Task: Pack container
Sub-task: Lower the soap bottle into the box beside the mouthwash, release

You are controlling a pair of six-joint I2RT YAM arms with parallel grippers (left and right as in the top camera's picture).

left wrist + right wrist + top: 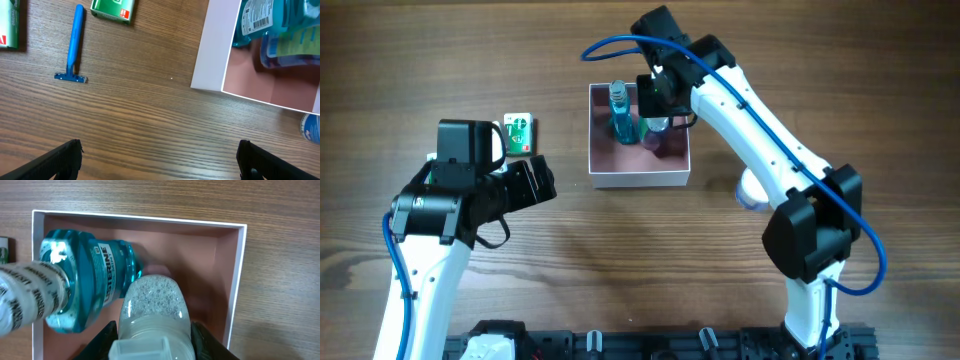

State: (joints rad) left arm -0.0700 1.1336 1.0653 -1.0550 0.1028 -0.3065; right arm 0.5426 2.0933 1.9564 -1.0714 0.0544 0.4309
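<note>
The container [640, 179] is a square white box with a pink inside at the table's middle back. A blue mouthwash bottle [619, 115] lies in its left part. My right gripper [656, 97] is over the box, shut on a clear foamy bottle [657, 128] with a white cap. In the right wrist view the fingers [152, 332] clamp that bottle [155, 305] just below its cap, beside the mouthwash bottle [90, 280], inside the box walls [239, 270]. My left gripper [534, 184] is open and empty, left of the box; it also shows in the left wrist view [160, 155].
A blue razor [75, 42] and a green packet [114, 10] lie on the wood left of the box wall [207, 55]. The green packet [519, 135] sits by my left arm. A small white-and-blue bottle [751, 190] lies right of the box.
</note>
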